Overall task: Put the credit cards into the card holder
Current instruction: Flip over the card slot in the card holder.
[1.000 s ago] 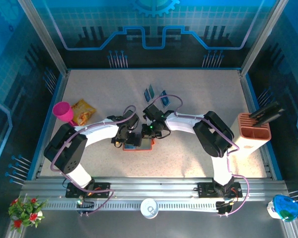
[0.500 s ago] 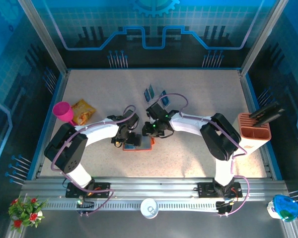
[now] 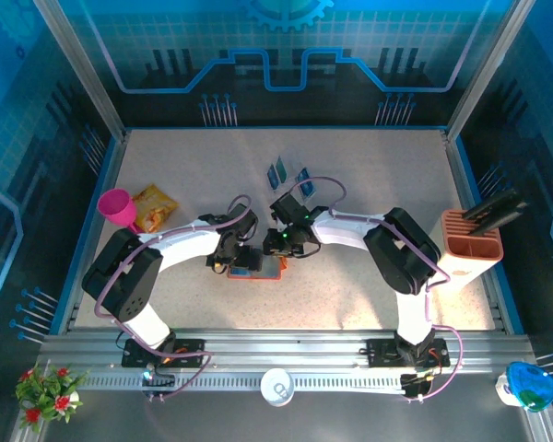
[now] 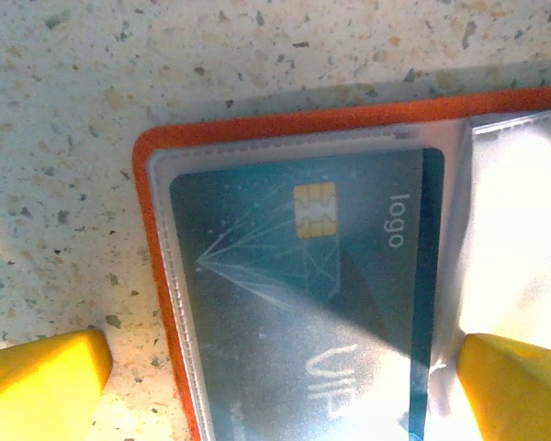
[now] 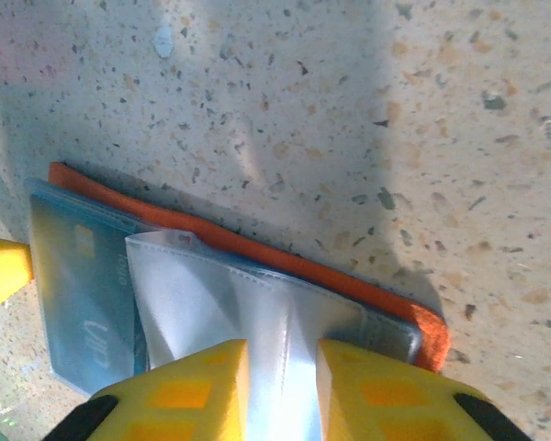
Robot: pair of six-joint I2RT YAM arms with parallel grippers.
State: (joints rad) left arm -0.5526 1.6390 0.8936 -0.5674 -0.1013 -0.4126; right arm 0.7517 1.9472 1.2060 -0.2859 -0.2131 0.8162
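Bent low over the counter (image 3: 378,175), the left hand (image 4: 277,378) gaped wide, gripping nothing, astride the open card holder (image 4: 154,276) at mid-counter, a teal credit card (image 4: 303,266) pocketed inside. The right hand (image 5: 283,356), angled down opposite, was part open at the clear sleeve (image 5: 211,294).

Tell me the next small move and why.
Probably the right gripper should flip the clear sleeve between its fingers over to expose an empty pocket. One teal card already sits in the card holder, the open left gripper straddles that page, and two credit cards lie on the table.
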